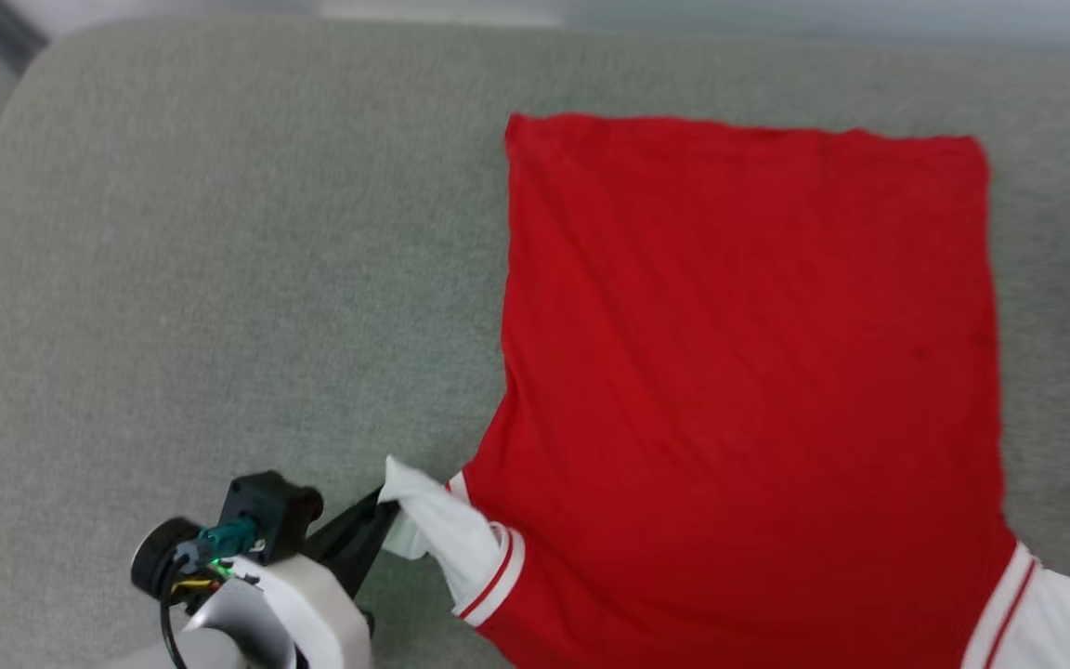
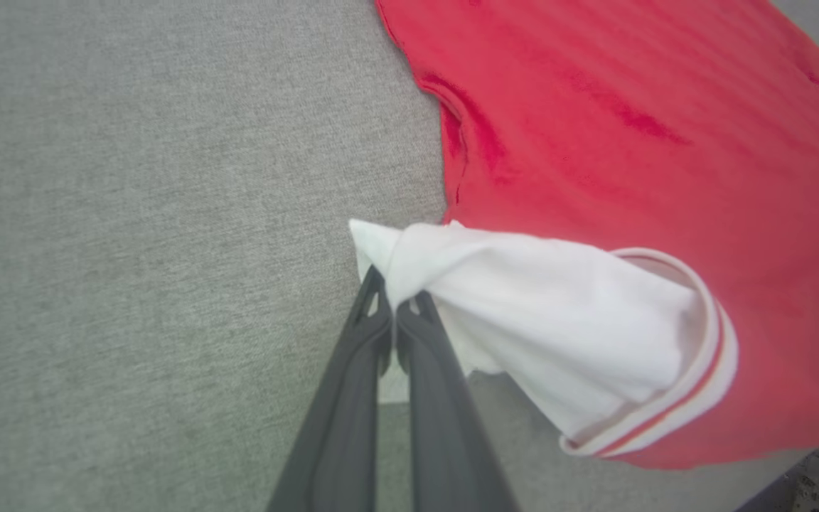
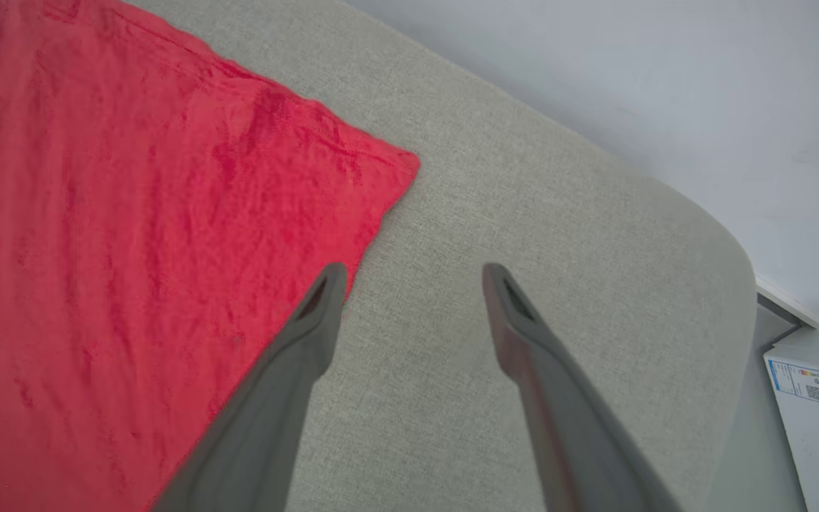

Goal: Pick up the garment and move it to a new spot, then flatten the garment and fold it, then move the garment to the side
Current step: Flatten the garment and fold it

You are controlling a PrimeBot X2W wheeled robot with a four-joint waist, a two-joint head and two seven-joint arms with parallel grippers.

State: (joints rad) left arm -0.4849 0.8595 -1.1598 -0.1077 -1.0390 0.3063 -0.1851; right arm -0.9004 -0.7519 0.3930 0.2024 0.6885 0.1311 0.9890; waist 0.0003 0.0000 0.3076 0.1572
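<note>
Mid-flattening: the garment (image 1: 749,372) lies spread on the grey fabric tabletop (image 1: 219,279), the left gripper (image 2: 394,313) clamped on its bunched white sleeve (image 2: 559,327), the right gripper (image 3: 415,279) wide open and empty beside a far corner — next, seemingly, drawing that sleeve out flat.

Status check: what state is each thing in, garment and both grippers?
garment: spread flat on the grey cushion, plain red side up.
white sleeve: bunched, pinched by the left gripper.
left gripper: shut on the white sleeve.
right gripper: open, empty, over the cushion beside the garment's corner.
</note>
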